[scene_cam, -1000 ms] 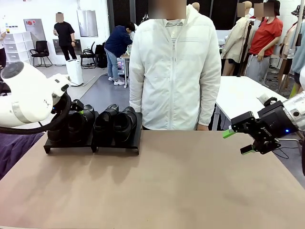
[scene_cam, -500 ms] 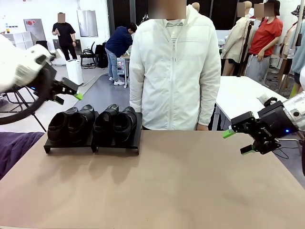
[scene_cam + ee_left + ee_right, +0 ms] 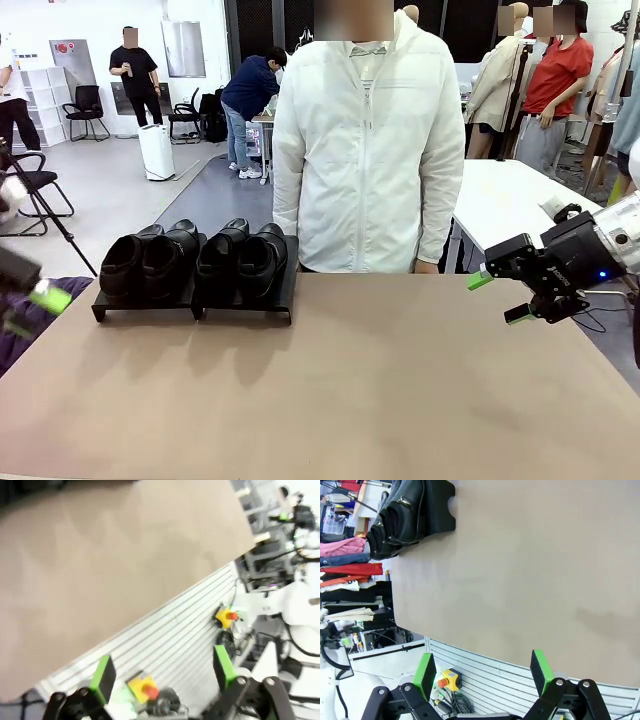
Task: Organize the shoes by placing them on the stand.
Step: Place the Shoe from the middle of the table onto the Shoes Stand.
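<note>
Since the earlier frame my left end effector (image 3: 30,300) has swung off the stand to the table's left edge, blurred, fingers spread and empty. Four glossy black loafers (image 3: 195,262) with rounded toes sit side by side on the low matte-black stand (image 3: 245,312) at the far left of the tan table (image 3: 380,390), long axes running front to back, toes away from me. My right end effector (image 3: 493,297) hovers at the table's right edge, released, holding nothing.
</note>
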`<state>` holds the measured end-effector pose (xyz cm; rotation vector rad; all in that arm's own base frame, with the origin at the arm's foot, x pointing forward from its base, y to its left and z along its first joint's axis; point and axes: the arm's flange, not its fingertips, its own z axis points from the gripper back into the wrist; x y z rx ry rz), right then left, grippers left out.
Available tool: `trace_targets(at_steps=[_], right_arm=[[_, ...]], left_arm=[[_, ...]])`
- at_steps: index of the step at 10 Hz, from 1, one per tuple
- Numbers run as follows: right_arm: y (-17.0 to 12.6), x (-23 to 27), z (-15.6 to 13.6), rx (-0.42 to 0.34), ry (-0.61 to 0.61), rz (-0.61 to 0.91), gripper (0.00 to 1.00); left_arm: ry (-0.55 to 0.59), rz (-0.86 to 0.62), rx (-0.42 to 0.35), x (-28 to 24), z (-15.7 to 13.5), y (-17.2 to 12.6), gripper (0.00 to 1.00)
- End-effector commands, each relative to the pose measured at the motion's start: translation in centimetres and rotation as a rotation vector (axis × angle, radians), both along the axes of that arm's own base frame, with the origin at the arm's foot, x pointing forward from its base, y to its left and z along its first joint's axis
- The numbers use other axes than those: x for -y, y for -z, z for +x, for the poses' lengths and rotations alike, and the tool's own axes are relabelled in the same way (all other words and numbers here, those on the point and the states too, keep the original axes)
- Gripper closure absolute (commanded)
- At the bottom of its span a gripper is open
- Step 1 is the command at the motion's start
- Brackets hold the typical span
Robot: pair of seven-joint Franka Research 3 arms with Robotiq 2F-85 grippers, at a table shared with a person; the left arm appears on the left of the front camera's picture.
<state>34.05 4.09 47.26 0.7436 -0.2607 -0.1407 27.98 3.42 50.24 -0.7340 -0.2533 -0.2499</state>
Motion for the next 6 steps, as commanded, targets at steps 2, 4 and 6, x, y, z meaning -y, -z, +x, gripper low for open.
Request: trace_targets(at_steps=[2,4,6], right_arm=[[-0.1,-0.2,0.1,0.003,0.005,0.027,0.0],[-0.1,-0.2,0.1,0.003,0.005,0.027,0.0],[-0.1,-0.2,0.1,0.003,0.005,0.027,0.0]], left_arm=[[0.0,0.0,0.0,0.0,0.0,0.0,0.0],[0.0,0.0,0.0,0.0,0.0,0.0,0.0],[0.0,0.0,0.0,0.0,0.0,0.0,0.0]])
